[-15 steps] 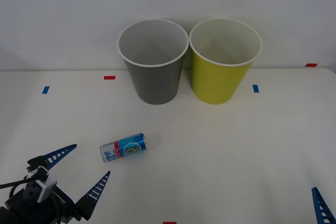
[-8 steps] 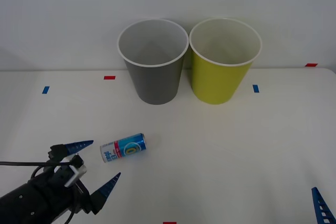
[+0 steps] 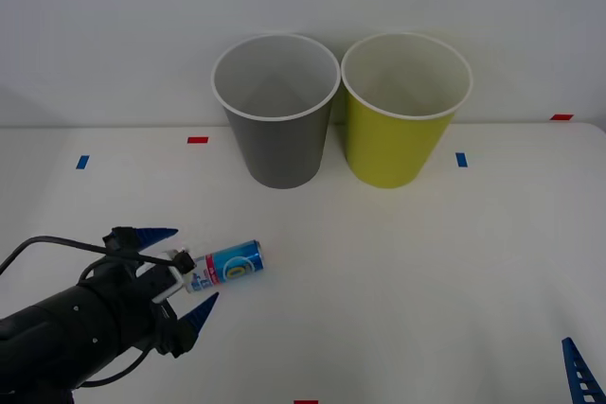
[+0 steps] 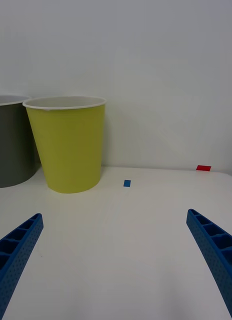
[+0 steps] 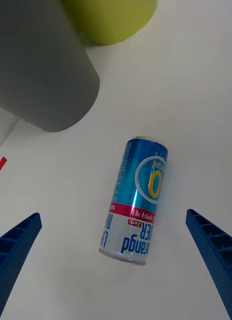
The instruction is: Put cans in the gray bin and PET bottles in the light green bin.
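A small blue can (image 3: 225, 265) (image 5: 138, 200) with a white-and-red label lies on its side on the white table, left of centre. My left gripper (image 3: 178, 274) is open right at the can's left end, one blue finger behind it and one in front. The gray bin (image 3: 276, 109) (image 5: 41, 70) and the light green bin (image 3: 405, 108) (image 4: 67, 142) (image 5: 110, 18) stand upright side by side at the back, both with nothing inside. My right gripper (image 4: 116, 260) is open at the front right corner of the table, one fingertip (image 3: 579, 371) showing there.
Small blue tape marks (image 3: 82, 162) (image 3: 461, 159) and red tape marks (image 3: 197, 140) (image 3: 561, 117) lie on the table (image 3: 426, 272). A pale wall rises right behind the bins.
My left gripper has moved forward and to the right, from the front left corner up to the can's left end. The can, the bins and the right arm have stayed still.
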Robot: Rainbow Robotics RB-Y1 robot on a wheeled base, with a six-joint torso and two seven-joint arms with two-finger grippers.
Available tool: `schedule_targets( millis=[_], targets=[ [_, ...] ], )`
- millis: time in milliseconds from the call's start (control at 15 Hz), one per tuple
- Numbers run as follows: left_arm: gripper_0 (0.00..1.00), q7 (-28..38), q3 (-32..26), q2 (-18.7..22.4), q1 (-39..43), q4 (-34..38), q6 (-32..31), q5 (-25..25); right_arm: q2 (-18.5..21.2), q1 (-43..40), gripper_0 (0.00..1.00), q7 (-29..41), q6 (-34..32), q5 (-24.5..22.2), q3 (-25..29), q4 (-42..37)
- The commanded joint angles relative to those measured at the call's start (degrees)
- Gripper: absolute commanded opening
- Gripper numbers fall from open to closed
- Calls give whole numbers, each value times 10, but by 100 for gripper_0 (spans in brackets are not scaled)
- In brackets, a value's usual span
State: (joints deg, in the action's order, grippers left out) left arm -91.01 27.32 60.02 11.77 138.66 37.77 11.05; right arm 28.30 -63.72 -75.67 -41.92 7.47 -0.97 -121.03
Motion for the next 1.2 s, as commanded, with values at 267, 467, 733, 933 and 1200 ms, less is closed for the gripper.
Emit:
schedule_targets(
  millis=[267,467,733,933,1200],
  targets=[
    [100,-9,86,-12,-156,7,185,42,0,0,100,0,0,0,0,0],
    [100,-74,87,-39,-183,7,250,64,0,0,100,0,0,0,0,0],
    [100,-95,87,-68,-218,6,319,103,0,0,100,0,0,0,0,0],
    [100,-101,87,-93,-250,0,388,125,0,0,100,0,0,0,0,0],
    [100,-109,87,-142,-280,-36,428,142,0,0,100,0,0,0,0,0]
  ],
)
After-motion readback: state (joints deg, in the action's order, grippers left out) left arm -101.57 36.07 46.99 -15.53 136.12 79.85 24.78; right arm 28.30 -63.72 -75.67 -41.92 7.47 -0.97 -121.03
